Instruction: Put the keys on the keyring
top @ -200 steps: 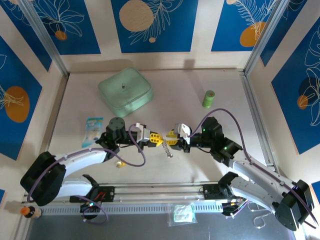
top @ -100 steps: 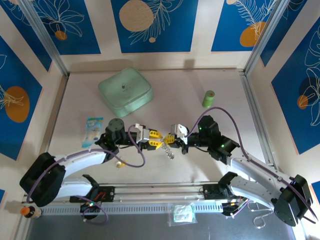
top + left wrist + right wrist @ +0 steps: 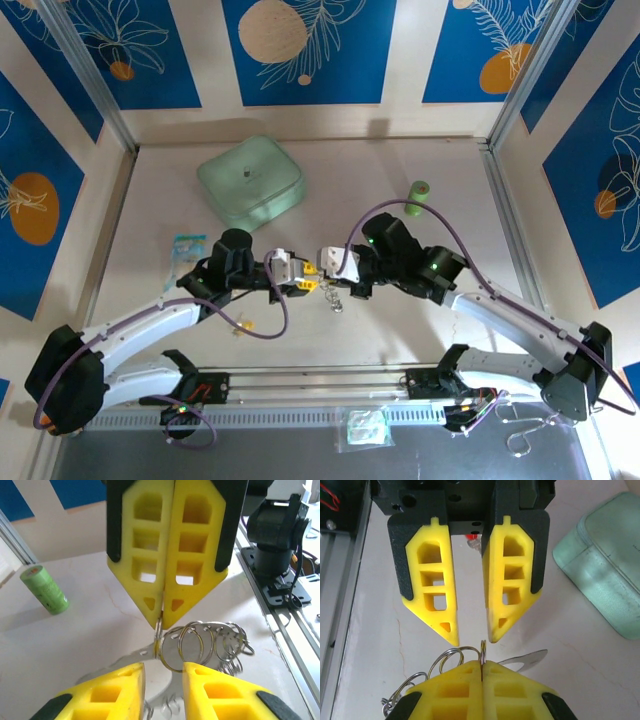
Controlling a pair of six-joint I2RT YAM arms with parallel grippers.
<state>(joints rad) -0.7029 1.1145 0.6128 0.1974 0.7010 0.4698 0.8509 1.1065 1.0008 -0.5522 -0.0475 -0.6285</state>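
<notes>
The keyring (image 3: 337, 296) is a bunch of silver split rings (image 3: 180, 645) with a flat metal piece, hanging well above the table between the two grippers. My right gripper (image 3: 326, 272) is shut on one ring, which is pinched edge-on between its tips (image 3: 482, 666) and seen from the other side (image 3: 161, 617). My left gripper (image 3: 306, 281) faces it, open, its fingertips (image 3: 125, 680) straddling the rings without pressing them. A tiny yellow-headed key (image 3: 239, 326) lies on the table under the left arm's cable. A small red thing (image 3: 470, 536) sits deep between the left fingers; I cannot tell what it is.
A small green roll (image 3: 417, 197) stands at the back right. A mint-green case (image 3: 250, 182) lies at the back left, with a small packet (image 3: 185, 252) on the table to the left of the left arm. The arms' mounting rail (image 3: 320, 385) runs along the near edge.
The right gripper has shut on a ring and turned in place. The left gripper, shut before, has opened. The keyring now hangs from the right gripper.
</notes>
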